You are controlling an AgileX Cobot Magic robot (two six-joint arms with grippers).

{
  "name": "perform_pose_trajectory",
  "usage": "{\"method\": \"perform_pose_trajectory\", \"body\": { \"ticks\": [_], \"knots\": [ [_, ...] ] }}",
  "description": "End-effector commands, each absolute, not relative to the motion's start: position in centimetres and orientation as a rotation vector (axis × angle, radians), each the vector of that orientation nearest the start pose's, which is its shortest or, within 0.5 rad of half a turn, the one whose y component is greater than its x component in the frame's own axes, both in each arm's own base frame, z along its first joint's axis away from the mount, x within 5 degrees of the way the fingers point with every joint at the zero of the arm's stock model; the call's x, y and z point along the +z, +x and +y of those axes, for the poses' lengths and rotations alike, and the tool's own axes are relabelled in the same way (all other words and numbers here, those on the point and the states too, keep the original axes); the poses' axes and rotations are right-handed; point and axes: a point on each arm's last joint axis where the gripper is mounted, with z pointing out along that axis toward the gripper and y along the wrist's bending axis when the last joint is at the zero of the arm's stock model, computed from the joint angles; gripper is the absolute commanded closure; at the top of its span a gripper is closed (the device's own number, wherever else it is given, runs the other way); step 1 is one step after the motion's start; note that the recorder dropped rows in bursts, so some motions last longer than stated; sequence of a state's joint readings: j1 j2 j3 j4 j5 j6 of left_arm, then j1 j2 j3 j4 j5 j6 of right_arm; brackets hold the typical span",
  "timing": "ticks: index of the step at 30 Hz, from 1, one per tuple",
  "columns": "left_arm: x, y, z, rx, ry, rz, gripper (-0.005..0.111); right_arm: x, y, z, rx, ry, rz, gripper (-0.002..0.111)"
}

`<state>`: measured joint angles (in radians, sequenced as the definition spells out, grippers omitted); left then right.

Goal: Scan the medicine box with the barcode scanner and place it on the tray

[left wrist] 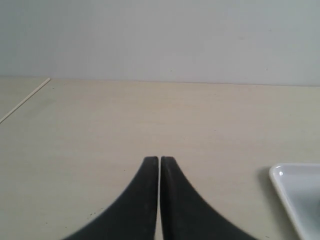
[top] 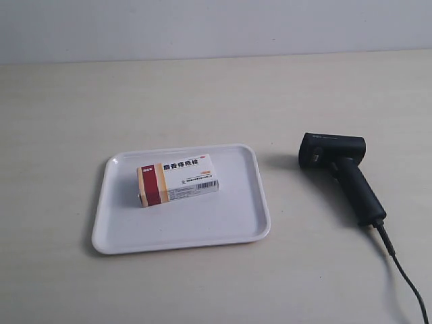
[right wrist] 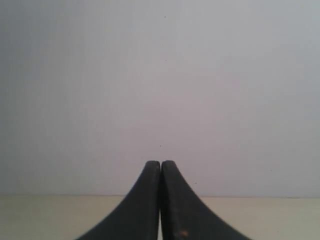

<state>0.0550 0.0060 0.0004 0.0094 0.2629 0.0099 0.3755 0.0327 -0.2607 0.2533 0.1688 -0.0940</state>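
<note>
The white medicine box [top: 178, 179] with its red and orange end band lies flat on the white tray [top: 236, 223], barcode side facing the camera. The black barcode scanner [top: 341, 172] lies on the table to the tray's right, its thin cable [top: 405, 277] trailing toward the lower right corner. Neither arm appears in the exterior view. My left gripper [left wrist: 159, 160] is shut with nothing between its fingers, over bare table, with a corner of the tray [left wrist: 300, 195] beside it. My right gripper [right wrist: 160, 163] is also shut and empty, facing the wall.
The pale wooden table [top: 202, 101] runs back to a plain light wall [top: 216, 27]. A table edge line [left wrist: 25, 102] shows in the left wrist view.
</note>
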Motion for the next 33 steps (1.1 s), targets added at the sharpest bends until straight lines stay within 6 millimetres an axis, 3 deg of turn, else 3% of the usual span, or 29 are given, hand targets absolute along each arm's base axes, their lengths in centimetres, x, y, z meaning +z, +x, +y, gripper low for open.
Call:
{"method": "perform_pose_trajectory", "body": {
  "ticks": [1,6,9,19,26,33],
  "knots": [
    [18.9,5.5,0.4,0.055,-0.044,1.75,0.103,27.4,3.9,1.8,0.419,-0.217,1.444,0.108],
    [18.9,5.5,0.4,0.055,-0.044,1.75,0.103,21.8,5.2,2.1,0.389,-0.202,1.608,0.108],
    [18.9,5.5,0.4,0.055,-0.044,1.75,0.103,19.9,5.4,2.2,0.39,-0.199,1.657,0.108],
    [18.9,5.5,0.4,0.055,-0.044,1.75,0.103,19.7,5.4,2.1,0.373,-0.199,1.673,0.108],
    [18.9,5.5,0.4,0.055,-0.044,1.75,0.103,19.7,5.8,0.6,0.206,0.075,1.673,0.108],
    [18.9,5.5,0.4,0.055,-0.044,1.75,0.103,19.7,5.8,0.2,0.13,0.086,1.67,0.108]
  ]
}}
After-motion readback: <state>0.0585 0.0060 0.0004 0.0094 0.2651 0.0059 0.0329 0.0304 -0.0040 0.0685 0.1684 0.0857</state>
